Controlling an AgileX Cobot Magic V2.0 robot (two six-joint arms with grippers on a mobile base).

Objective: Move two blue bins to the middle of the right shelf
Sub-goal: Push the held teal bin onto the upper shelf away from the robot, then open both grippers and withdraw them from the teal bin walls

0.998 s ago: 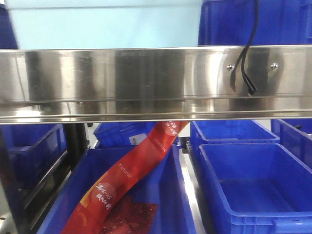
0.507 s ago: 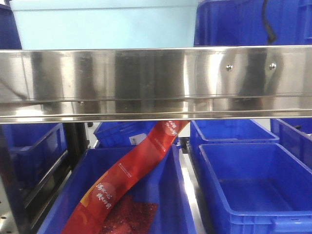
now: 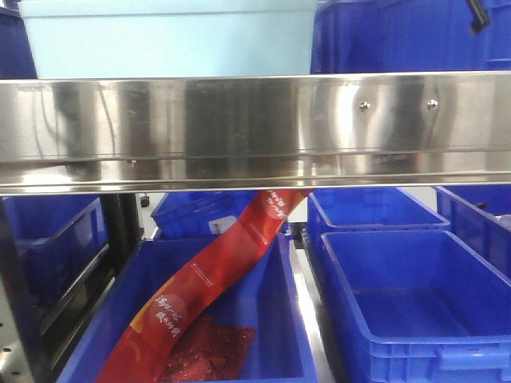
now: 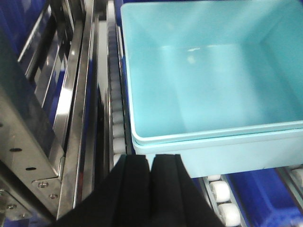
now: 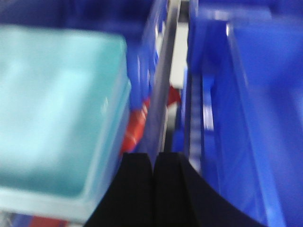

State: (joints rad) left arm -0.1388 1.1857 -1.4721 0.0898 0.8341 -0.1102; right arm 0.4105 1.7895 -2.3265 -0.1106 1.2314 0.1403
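Note:
Two light blue bins [image 4: 213, 85], nested one inside the other and empty, sit on the white rollers [image 4: 116, 118] of an upper shelf. In the front view they show at the top left [image 3: 160, 36]. My left gripper [image 4: 152, 158] is shut on nothing, its tips just in front of the bins' near wall by the left corner. My right gripper [image 5: 154, 156] is shut and empty in a blurred view. It hangs over the gap between the light blue bins [image 5: 52, 109] and a dark blue bin [image 5: 255, 118].
A wide steel shelf rail [image 3: 239, 128] crosses the front view. A dark blue bin [image 3: 399, 36] stands above it at the right, with a black part [image 3: 477, 12] at the top edge. Below are more dark blue bins [image 3: 415, 303] and a red packaging strip [image 3: 215, 271].
The black cable hanging in front of the rail at the upper right has risen almost out of the front view. The scene has shifted slightly to the left.

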